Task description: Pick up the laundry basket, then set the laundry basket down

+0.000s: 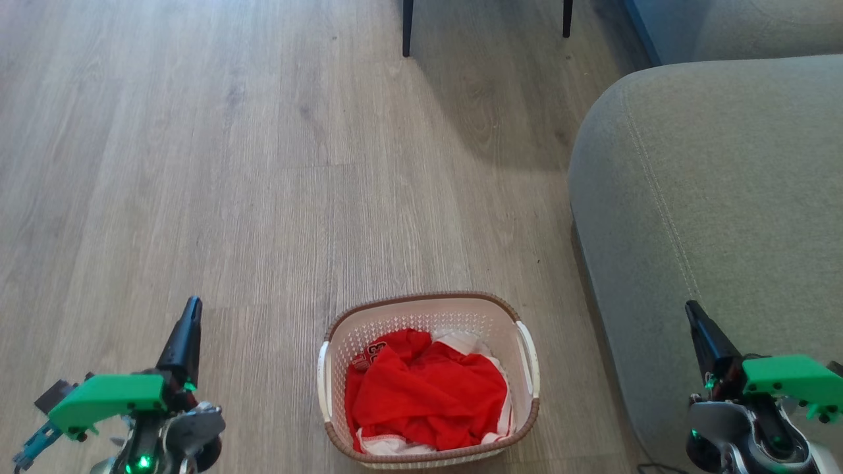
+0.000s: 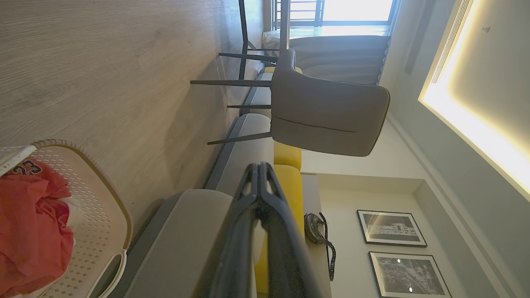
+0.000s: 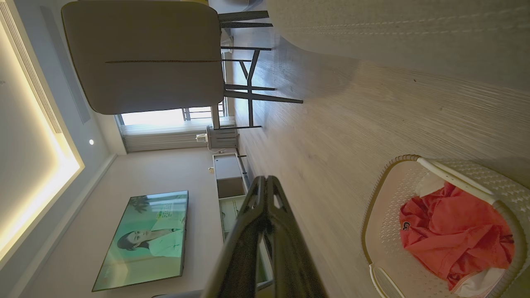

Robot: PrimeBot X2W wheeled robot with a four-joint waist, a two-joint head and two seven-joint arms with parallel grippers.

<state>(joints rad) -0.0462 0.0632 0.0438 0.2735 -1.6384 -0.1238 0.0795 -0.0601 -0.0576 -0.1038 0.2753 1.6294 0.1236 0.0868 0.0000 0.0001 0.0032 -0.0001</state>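
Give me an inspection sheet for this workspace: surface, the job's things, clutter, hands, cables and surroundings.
Surface: pale wood-plank floor.
Job's things: laundry basket upright on the floor between the hands, apart from both; red-and-white clothes inside.
Clutter: nothing seen.
Hands: left hand and right hand both shut, holding nothing, one on each side of the basket.
Cables: thin dark line, perhaps a cord, on the floor at the foot of the grey sofa.
Surroundings: the sofa stands at the basket's right; chair beyond; television switched on; framed pictures on a wall.
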